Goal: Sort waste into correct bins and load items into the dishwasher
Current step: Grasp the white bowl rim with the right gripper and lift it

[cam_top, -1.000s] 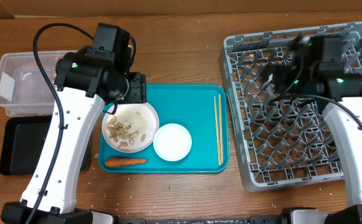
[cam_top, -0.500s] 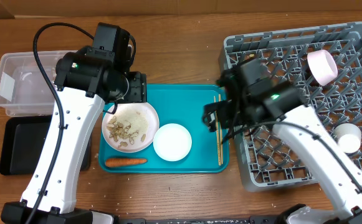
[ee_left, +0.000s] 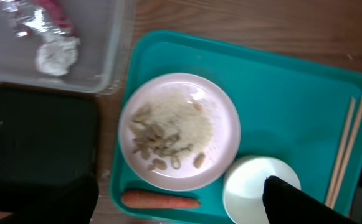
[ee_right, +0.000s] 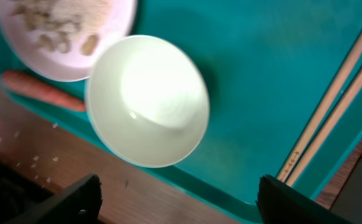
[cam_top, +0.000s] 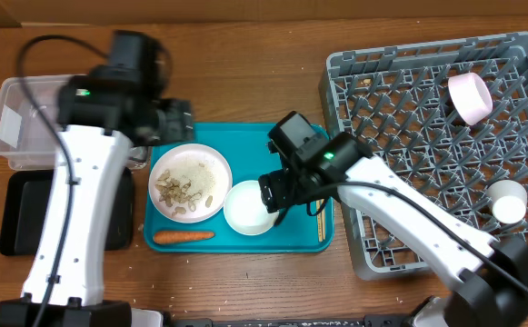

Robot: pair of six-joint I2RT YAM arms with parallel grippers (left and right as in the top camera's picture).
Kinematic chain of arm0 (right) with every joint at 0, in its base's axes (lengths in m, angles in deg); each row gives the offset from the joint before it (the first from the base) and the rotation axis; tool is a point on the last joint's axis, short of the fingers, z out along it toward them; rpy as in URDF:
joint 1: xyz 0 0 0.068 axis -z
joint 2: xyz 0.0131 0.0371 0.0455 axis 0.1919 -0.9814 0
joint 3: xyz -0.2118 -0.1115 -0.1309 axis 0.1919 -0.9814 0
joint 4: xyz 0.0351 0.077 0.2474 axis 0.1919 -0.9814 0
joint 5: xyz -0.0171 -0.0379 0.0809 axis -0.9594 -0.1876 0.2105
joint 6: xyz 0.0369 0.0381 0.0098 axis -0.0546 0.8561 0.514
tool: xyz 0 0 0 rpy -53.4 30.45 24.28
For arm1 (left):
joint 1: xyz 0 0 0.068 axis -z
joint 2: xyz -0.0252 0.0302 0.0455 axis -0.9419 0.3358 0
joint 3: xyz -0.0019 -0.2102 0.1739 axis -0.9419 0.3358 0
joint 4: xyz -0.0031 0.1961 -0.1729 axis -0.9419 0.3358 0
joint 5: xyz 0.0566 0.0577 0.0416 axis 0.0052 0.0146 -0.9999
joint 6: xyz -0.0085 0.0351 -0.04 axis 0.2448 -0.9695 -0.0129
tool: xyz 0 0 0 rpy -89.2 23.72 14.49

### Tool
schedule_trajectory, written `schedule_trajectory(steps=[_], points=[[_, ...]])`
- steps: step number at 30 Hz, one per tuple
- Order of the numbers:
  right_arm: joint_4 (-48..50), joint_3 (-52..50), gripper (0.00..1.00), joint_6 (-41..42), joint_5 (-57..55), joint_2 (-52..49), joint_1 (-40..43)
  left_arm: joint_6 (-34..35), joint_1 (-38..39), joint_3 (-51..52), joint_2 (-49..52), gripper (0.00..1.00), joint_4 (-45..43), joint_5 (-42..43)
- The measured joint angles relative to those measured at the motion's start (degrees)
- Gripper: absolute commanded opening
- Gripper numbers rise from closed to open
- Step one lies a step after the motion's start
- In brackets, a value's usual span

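Observation:
On the teal tray (cam_top: 245, 141) lie a white plate (cam_top: 189, 182) of nut-like scraps and rice crumbs, a white bowl (cam_top: 245, 211), an orange carrot (cam_top: 184, 236) and wooden chopsticks (cam_top: 318, 163). My right gripper (cam_top: 277, 195) is open and empty just above the bowl's (ee_right: 146, 99) right edge; the chopsticks (ee_right: 330, 112) lie to its right. My left gripper (cam_top: 159, 127) is open and empty, high above the plate's (ee_left: 177, 140) upper left. The clear tub (cam_top: 23, 123) holds crumpled foil wrappers (ee_left: 43, 25). The black tray (cam_top: 18, 213) lies in front of it.
The grey dish rack (cam_top: 427, 136) stands at the right with a pale bowl (cam_top: 470, 98) on its side at the back and a small white cup (cam_top: 507, 202) at its right edge. My right arm crosses the rack's front left corner.
My right arm has swung from the rack leftwards to the white bowl on the teal tray, leaving a bowl and a cup in the rack. My left arm has moved slightly left.

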Motion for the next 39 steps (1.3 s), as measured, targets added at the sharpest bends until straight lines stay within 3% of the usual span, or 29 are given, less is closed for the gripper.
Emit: schedule_trajectory(steps=[5, 8, 10, 15, 19, 24, 29, 35, 39], points=[[0.4, 0.0, 0.7, 2.8, -1.1, -5.7, 0.0, 0.5, -9.1, 0.0, 0.0, 0.89, 0.3, 1.8], [0.6, 0.0, 0.59, 3.4, -1.0, -8.6, 0.0, 0.7, -11.8, 0.0, 0.0, 0.89, 0.9, 2.8], [0.6, 0.0, 0.5, 3.8, -1.0, -10.1, 0.0, 0.7, -12.5, 0.0, 0.0, 0.89, 1.2, 3.2], [2.2, 0.0, 0.49, 4.6, -0.6, -12.3, 0.0, 0.7, -12.5, 0.0, 0.0, 0.89, 1.7, 3.8], [2.7, 0.0, 0.35, 5.2, 0.4, -12.6, -0.1, 0.7, -12.5, 0.0, 0.0, 0.89, 1.8, 4.0], [2.7, 0.0, 0.3, 6.1, 0.7, -13.8, -0.1, 0.7, -12.5, 0.0, 0.0, 0.89, 1.8, 4.0], [2.9, 0.0, 0.04, 6.4, 0.8, -15.6, -0.1, 0.7, -12.5, 0.0, 0.0, 0.89, 1.8, 4.1], [2.8, 0.0, 0.04, 6.8, 0.8, -15.8, -0.1, 0.7, -12.5, 0.0, 0.0, 0.89, 1.8, 4.2], [-2.4, 1.3, 0.04, 6.6, -2.2, -15.7, 0.1, 0.8, -12.5, 0.0, 0.0, 0.89, 1.9, 4.2]])
